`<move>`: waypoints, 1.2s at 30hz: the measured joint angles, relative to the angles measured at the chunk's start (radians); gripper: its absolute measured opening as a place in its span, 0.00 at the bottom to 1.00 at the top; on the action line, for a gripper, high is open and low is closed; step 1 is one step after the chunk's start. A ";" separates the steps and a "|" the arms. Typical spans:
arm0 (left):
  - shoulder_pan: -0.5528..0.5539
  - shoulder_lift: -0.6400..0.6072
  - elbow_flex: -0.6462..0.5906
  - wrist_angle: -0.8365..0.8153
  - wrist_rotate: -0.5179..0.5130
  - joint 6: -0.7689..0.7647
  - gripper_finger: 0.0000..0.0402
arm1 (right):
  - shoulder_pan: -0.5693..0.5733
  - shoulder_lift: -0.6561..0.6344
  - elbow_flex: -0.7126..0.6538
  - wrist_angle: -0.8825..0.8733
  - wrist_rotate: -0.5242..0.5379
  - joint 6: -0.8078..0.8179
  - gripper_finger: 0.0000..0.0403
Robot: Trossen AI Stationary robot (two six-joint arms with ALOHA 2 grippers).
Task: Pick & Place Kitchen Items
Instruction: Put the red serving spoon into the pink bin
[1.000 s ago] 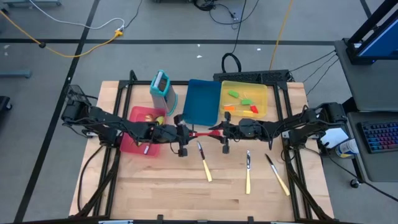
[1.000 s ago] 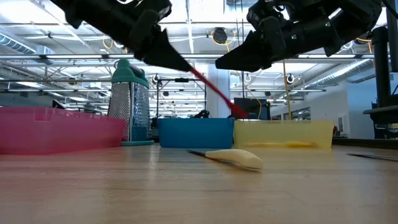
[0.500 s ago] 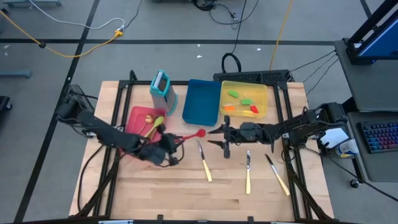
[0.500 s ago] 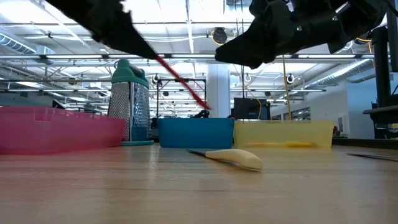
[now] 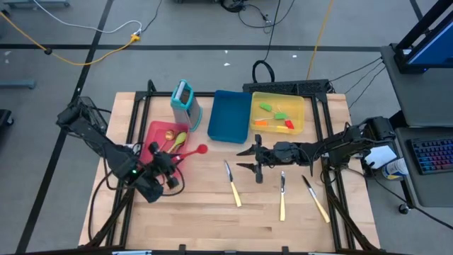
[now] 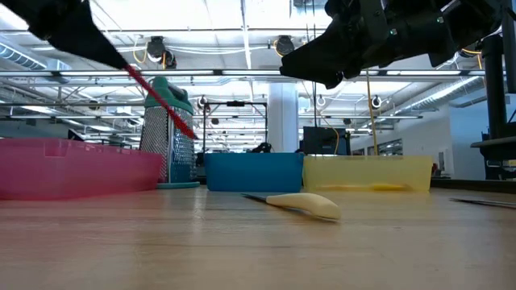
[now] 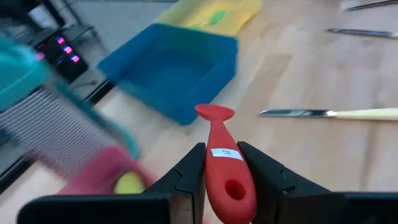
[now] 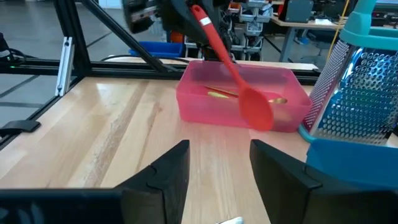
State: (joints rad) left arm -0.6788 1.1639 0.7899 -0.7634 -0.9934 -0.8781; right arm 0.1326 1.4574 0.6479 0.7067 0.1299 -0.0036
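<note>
My left gripper (image 5: 172, 162) hovers over the table's left part, just near of the red tray (image 5: 151, 132), shut on a red spoon (image 5: 192, 153). The spoon's bowl (image 8: 255, 109) points toward the table's middle, in the air beside the tray. A green and a gold spoon (image 5: 175, 139) lie in that tray. My right gripper (image 5: 245, 157) is open above the table's middle, touching nothing. Three cream-handled knives (image 5: 233, 186) (image 5: 282, 195) (image 5: 317, 200) lie flat on the wood. Green and orange spatulas (image 5: 277, 115) lie in the yellow tray (image 5: 301, 101). My left gripper pinches the red spoon's handle near its holed free end (image 7: 221, 167) between its two fingers (image 7: 190, 174). The fingers run along the handle, coming from the table's left. The spoon is lifted clear and slants down from the fingers to its bowl (image 6: 184, 126).
A teal upright grater (image 5: 184, 99) stands at the far left, by the blue tray (image 5: 230, 115). The yellow tray sits right of the blue one. One knife (image 6: 302, 204) lies close to the low camera. Bare wood stretches along the near edge.
My left gripper has carried the red spoon from the table's middle, close by my right gripper, toward the left and near edges, ending beside the red tray. The spoon stayed lifted the whole way. My right gripper has stayed about where it was.
</note>
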 joint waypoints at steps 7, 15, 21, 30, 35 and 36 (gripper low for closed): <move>-0.007 -0.015 0.000 -0.346 -0.003 -0.319 0.22 | 0.000 0.000 0.000 -0.003 0.000 0.000 0.40; -0.007 -0.050 0.000 -0.503 0.006 -0.431 0.22 | 0.000 0.000 0.000 -0.006 0.000 -0.005 0.39; -0.007 -0.073 0.000 -0.665 0.040 -0.543 0.22 | 0.000 0.000 0.000 -0.005 0.000 -0.007 0.39; -0.007 -0.072 -0.039 -0.745 0.104 -0.771 0.22 | 0.000 0.000 0.000 -0.007 0.000 -0.007 0.39; -0.007 -0.071 -0.120 -0.636 0.113 -0.784 0.22 | 0.000 0.000 0.000 -0.007 0.000 -0.007 0.39; -0.007 -0.071 -0.136 -0.622 0.120 -0.791 0.22 | 0.000 0.000 0.000 -0.007 0.000 -0.007 0.39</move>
State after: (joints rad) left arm -0.6857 1.0931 0.6543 -1.3851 -0.8738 -1.6689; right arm 0.1326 1.4574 0.6476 0.6998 0.1299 -0.0109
